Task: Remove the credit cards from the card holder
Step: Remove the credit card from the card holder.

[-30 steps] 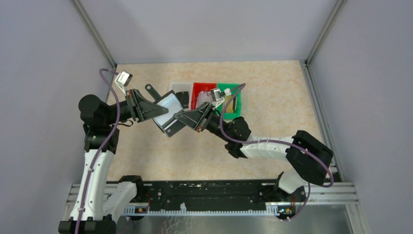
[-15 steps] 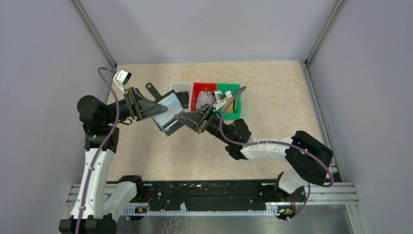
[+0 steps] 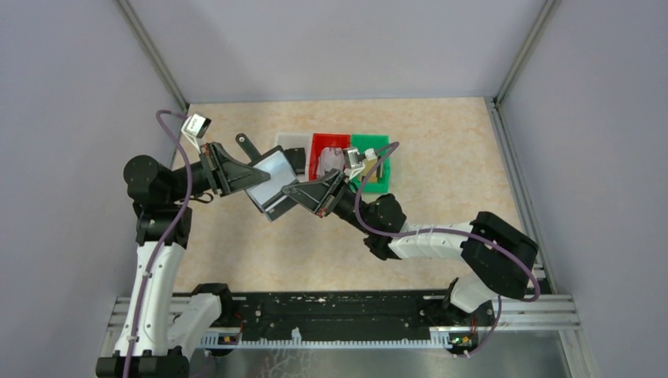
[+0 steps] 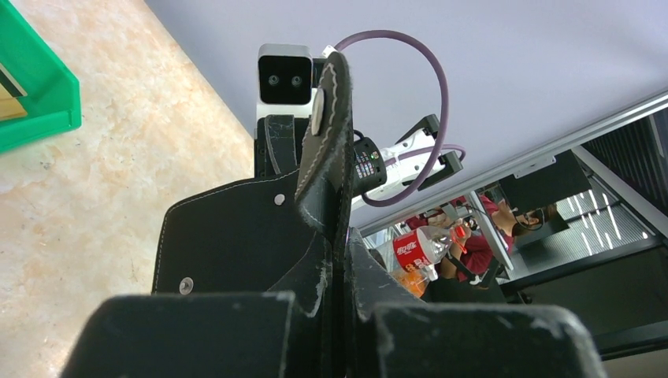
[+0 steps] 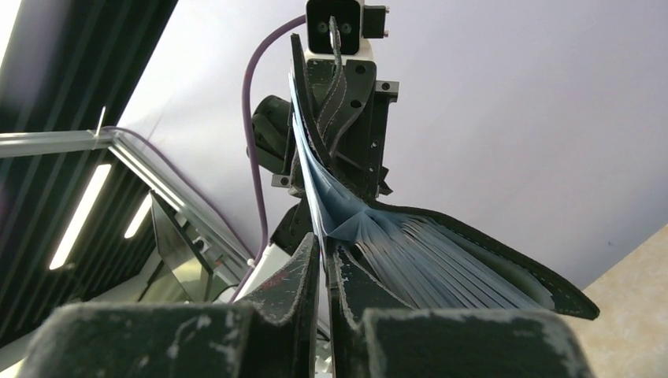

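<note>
A beige speckled table (image 3: 457, 181) sits boxed in by grey walls, with the arm bases on a black rail at its near edge. Above the table's left-middle, the card holder (image 3: 268, 185) hangs in the air, spread open between the two arms. The left gripper (image 3: 254, 176) is clenched on its leather flap and the right gripper (image 3: 288, 192) is pinched on the opposite edge. Its strap tab (image 3: 245, 146) sticks up and away.

Further back, a white bin (image 3: 290, 139), a red bin (image 3: 331, 138) and a green bin (image 3: 376, 186) stand side by side. The green bin holds a gold card (image 4: 9, 106); what the other two hold I cannot tell. Bare tabletop runs from the green bin to the right wall.
</note>
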